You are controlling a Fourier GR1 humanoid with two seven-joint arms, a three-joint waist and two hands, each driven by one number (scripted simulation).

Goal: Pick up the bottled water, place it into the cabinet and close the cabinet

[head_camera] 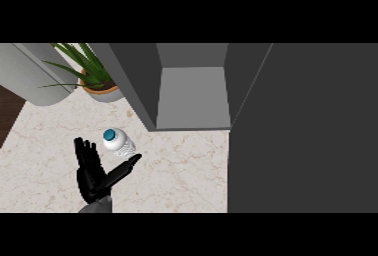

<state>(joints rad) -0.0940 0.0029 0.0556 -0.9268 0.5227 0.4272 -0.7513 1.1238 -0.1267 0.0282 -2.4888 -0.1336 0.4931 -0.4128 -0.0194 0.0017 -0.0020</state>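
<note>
A white water bottle (119,143) with a teal cap stands on the marble counter (177,170), seen from above, just left of the cabinet's front. My left hand (92,172) is open right beside it, fingers straight and pointing up the view on the bottle's left. Its thumb reaches out under the bottle's lower edge, and I cannot tell if they touch. The grey cabinet (192,95) stands open, with a bare shelf inside. Its open door (303,130) is the large dark panel filling the right side. My right hand does not show.
A potted plant (94,75) with long green leaves sits at the back left beside the cabinet's wall. A pale grey rounded body (29,75) stands left of it. The counter's left edge drops off to dark floor (9,112).
</note>
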